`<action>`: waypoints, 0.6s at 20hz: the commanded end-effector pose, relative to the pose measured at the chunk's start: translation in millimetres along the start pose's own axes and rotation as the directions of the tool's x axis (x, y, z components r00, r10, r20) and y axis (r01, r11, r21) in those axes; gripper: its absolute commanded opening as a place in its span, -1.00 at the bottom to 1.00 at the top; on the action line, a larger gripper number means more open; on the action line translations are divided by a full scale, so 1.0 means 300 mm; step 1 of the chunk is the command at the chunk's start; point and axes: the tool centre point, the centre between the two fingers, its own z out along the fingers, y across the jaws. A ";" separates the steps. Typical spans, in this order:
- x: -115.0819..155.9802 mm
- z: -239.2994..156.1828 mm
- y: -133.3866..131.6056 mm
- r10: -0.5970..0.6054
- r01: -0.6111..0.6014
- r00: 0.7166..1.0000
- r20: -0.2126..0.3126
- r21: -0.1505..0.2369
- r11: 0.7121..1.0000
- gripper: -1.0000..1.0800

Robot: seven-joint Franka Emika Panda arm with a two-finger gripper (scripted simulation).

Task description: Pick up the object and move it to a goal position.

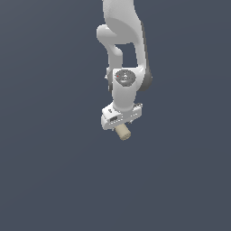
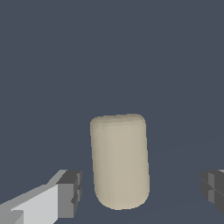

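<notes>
The object (image 2: 119, 162) is a small beige, matte cylinder lying on its side on the plain dark grey surface. In the wrist view it sits between my two dark fingertips (image 2: 70, 192), closer to one of them, with a clear gap on each side. My gripper (image 2: 142, 190) is open and touches nothing. In the exterior view the white gripper (image 1: 119, 123) points down right over the object (image 1: 122, 132), which pokes out just below the hand. The fingers themselves are hidden there.
The white arm (image 1: 124, 54) reaches down from the top of the exterior view. Plain dark grey ground (image 1: 54, 171) lies all around, with no other objects or goal marker in view.
</notes>
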 end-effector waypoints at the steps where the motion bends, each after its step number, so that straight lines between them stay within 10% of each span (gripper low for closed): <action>1: -0.006 0.019 -0.019 -0.038 0.038 0.999 -0.003 0.001 0.999 0.92; 12: -0.011 0.052 -0.035 -0.067 0.067 0.998 -0.004 0.002 0.998 0.92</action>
